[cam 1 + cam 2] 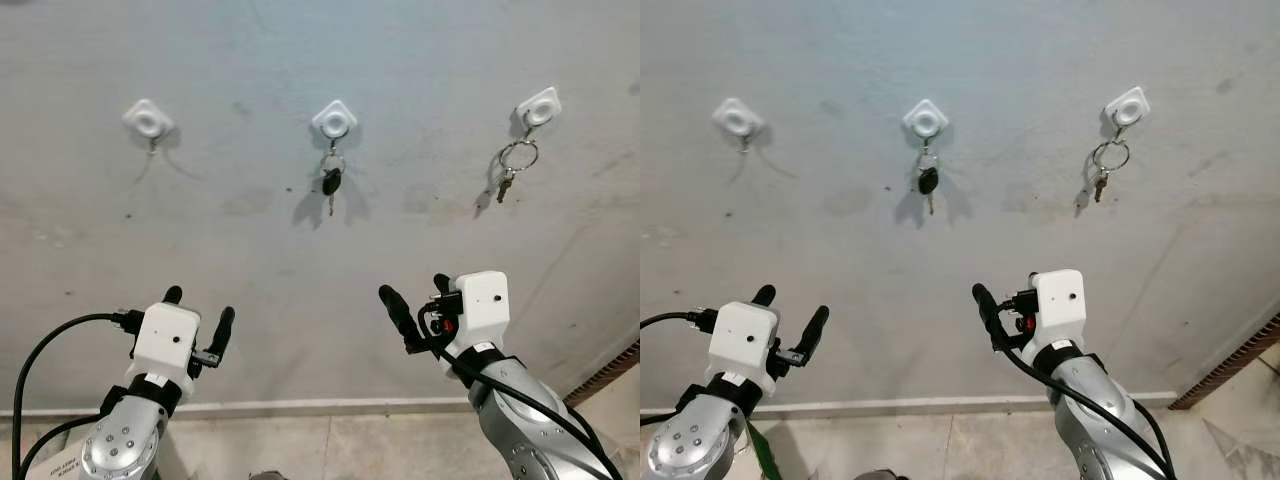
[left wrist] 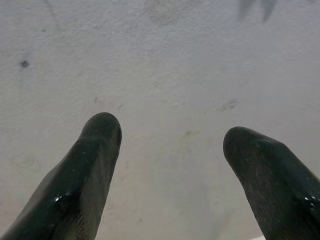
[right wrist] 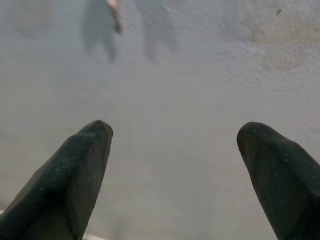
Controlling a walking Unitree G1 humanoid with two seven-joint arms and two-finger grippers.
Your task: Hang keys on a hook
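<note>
Three white hooks are stuck in a row on the grey wall. The left hook (image 1: 148,120) carries nothing. A black-headed key (image 1: 331,182) hangs from the middle hook (image 1: 334,120). A key ring with small keys (image 1: 515,160) hangs from the right hook (image 1: 539,107). My left gripper (image 1: 198,308) is raised low before the wall, below the left hook, open and empty. My right gripper (image 1: 415,292) is held below and between the middle and right hooks, also open and empty. Both wrist views look between spread black fingers (image 2: 95,165) (image 3: 75,165) at bare wall.
A pale baseboard (image 1: 300,407) runs along the foot of the wall above the tiled floor (image 1: 350,445). A brown ribbed edge (image 1: 610,370) shows at the lower right. A black cable (image 1: 40,350) loops off my left wrist.
</note>
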